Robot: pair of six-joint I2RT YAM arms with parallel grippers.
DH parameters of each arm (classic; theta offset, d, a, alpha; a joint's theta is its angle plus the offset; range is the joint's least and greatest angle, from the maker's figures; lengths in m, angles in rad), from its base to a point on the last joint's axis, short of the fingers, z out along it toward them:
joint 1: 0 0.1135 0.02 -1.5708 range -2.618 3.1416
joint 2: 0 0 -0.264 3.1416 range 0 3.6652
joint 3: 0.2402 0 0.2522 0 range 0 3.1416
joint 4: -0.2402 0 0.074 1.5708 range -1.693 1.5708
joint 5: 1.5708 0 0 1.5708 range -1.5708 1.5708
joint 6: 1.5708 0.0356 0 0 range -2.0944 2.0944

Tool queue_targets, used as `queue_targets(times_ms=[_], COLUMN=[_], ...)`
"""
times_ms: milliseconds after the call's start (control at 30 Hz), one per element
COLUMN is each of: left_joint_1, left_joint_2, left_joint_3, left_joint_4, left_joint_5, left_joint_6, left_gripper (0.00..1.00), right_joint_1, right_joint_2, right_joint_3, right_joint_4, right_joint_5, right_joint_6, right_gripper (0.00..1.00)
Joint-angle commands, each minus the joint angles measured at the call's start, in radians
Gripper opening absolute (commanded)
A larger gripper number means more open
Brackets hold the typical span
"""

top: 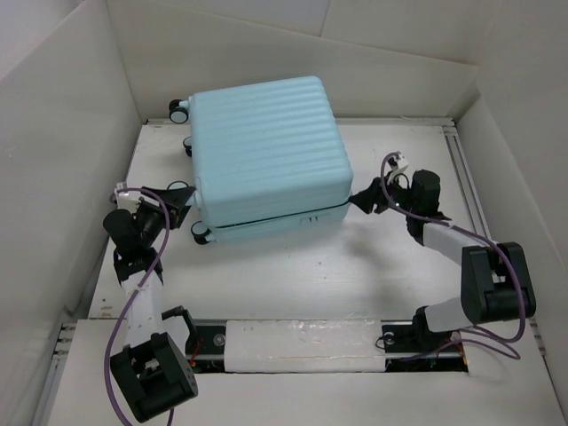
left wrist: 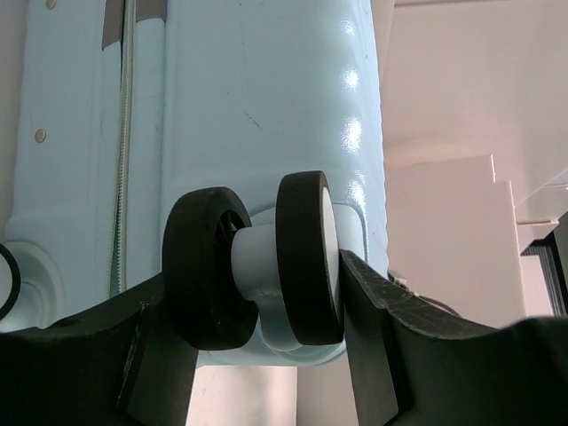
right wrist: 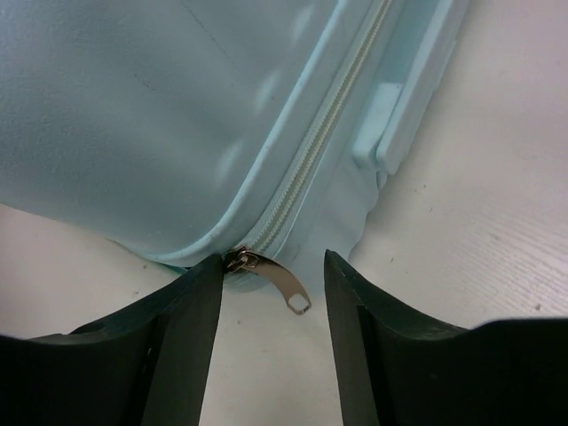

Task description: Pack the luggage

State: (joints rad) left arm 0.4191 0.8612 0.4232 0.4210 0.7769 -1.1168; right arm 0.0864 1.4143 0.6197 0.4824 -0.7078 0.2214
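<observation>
The luggage [top: 266,151] is seen closed and laid flat on the white table [top: 293,275], toward the back, with its ribbed shell facing up. It is enclosed by white walls [top: 53,133] on 3 sides, and 2 casters [top: 178,110] are pressed close to the back-left corner.

At the case's near-left corner, the left gripper [left wrist: 257,273] is closed around a twin caster wheel [left wrist: 302,257]. 1 black finger is set against each outer disc, and the pale hub is held between them.

At the case's right side, the right gripper [right wrist: 272,260] is held with its fingers apart. The metal zipper pull [right wrist: 286,288] hangs loose in the gap and is not pinched, though the slider is touched by the tip of the left finger [right wrist: 191,311]. The white zipper [right wrist: 319,142] is shown done up along the seam, and a small pale block [right wrist: 390,115] sits just beside it.

Purple cables [top: 115,355] are looped along both arms.
</observation>
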Motion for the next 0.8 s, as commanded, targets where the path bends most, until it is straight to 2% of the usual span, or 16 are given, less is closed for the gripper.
queue_targets(times_ms=[0,133,333,367,400,467,567,600,667,767], left_joint_1=[0.004,0.004,-0.005,-0.005,-0.005,-0.005,-0.014,-0.014,-0.014,-0.014], left_joint_2=[-0.027,-0.017,-0.017,-0.017,-0.017,-0.017,-0.017,-0.027,-0.027,-0.036], left_joint_3=[0.074,0.074,0.074,0.074,0.074,0.065,0.065,0.065,0.065,0.065], left_joint_4=[0.130,0.130,0.130,0.130,0.130,0.130,0.130,0.130,0.130,0.130], left_joint_5=[-0.027,-0.018,-0.027,-0.027,-0.027,-0.027,-0.027,-0.027,-0.027,-0.027], left_joint_6=[0.089,0.089,0.098,0.098,0.098,0.098,0.098,0.098,0.098,0.098], left_gripper=[0.00,0.00,0.00,0.00,0.00,0.00,0.00,0.00,0.00,0.00], right_joint_1=[0.007,0.016,0.016,0.016,0.016,0.016,-0.003,-0.013,-0.013,-0.022], right_joint_2=[0.043,0.101,0.135,0.135,0.135,0.120,0.081,0.081,0.068,0.068], right_joint_3=[0.089,0.114,0.094,0.094,0.084,0.074,0.043,0.029,0.020,0.020], right_joint_4=[0.016,0.016,0.059,0.059,0.059,0.059,0.059,0.059,0.059,0.059], right_joint_5=[-0.077,-0.145,-0.240,-0.240,-0.240,-0.240,-0.240,-0.240,-0.240,-0.240], right_joint_6=[-0.062,-0.062,-0.031,-0.031,-0.021,-0.011,0.012,0.027,0.038,0.047], right_gripper=[0.55,0.46,0.46,0.38,0.34,0.32,0.35,0.29,0.29,0.43])
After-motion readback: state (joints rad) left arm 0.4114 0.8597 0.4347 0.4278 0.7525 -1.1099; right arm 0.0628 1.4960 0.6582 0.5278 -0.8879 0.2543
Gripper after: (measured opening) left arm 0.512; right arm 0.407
